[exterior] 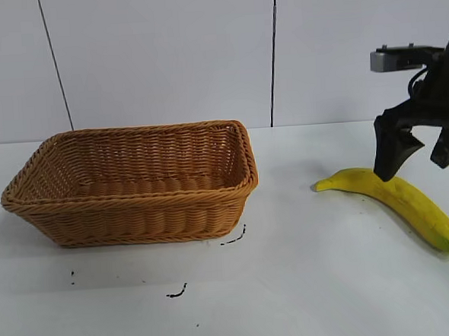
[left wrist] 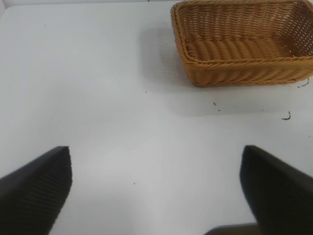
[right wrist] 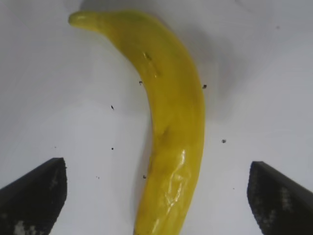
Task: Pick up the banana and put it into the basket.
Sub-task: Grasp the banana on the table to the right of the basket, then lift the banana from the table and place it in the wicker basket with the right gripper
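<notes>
- Right gripper (exterior: 422, 156) hovers with jaws spread wide, straddling the long curved yellow banana (exterior: 400, 197) on the white table (exterior: 308, 285), seemingly lined up to grasp it.
- Orange-brown woven wicker basket (exterior: 136, 211) sits well apart, awaiting the banana.
- Left gripper (left wrist: 156, 186) idles, jaws apart.

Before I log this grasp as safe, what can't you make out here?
- Left gripper: outside the exterior view; only its open fingers show in the left wrist view.
- Banana: right gripper covers part in the exterior view; frame edge cuts its near end in the right wrist view.
- Basket: front wall hides the near part of its floor.
</notes>
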Controlling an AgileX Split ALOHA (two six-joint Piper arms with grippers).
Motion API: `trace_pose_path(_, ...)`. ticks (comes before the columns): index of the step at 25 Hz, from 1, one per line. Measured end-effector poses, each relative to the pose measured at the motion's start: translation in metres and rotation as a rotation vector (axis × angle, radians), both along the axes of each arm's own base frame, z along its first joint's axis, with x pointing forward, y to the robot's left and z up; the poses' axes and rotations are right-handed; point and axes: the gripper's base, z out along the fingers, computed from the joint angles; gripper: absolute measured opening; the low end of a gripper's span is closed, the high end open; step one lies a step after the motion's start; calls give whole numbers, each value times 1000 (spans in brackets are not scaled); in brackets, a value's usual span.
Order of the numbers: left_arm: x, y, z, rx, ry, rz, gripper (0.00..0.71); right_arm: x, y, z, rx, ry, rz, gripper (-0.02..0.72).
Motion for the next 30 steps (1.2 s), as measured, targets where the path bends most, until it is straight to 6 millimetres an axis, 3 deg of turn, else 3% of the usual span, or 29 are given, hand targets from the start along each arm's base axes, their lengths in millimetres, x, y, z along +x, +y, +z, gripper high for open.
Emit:
trace_pose_path(2, 0, 0, 0, 0, 0, 0, 693, 1, 0, -1, -1, -11, -7, 685)
trace_pose_path(4, 0, 0, 0, 0, 0, 0, 693, 2, 0, -1, -2, -22, -9, 612)
trace_pose_path(8, 0, 0, 0, 0, 0, 0, 693, 3, -1, 1, -8, -33, -10, 281)
trace_pose_path(12, 0, 0, 0, 0, 0, 0, 693, 2, -2, 9, -21, -25, 10, 291)
trace_pose_path(15, 0, 0, 0, 0, 0, 0, 693, 8, -1, 27, -16, -35, 6, 291)
trace_pose_path(24, 0, 0, 0, 0, 1, 0, 693, 16, 2, 125, 5, -87, -27, 291)
trace_pose_path(27, 0, 0, 0, 0, 1, 0, 693, 16, 16, 152, -18, -123, 24, 291)
trace_pose_path(30, 0, 0, 0, 0, 1, 0, 693, 17, 42, 171, -41, -166, 104, 291)
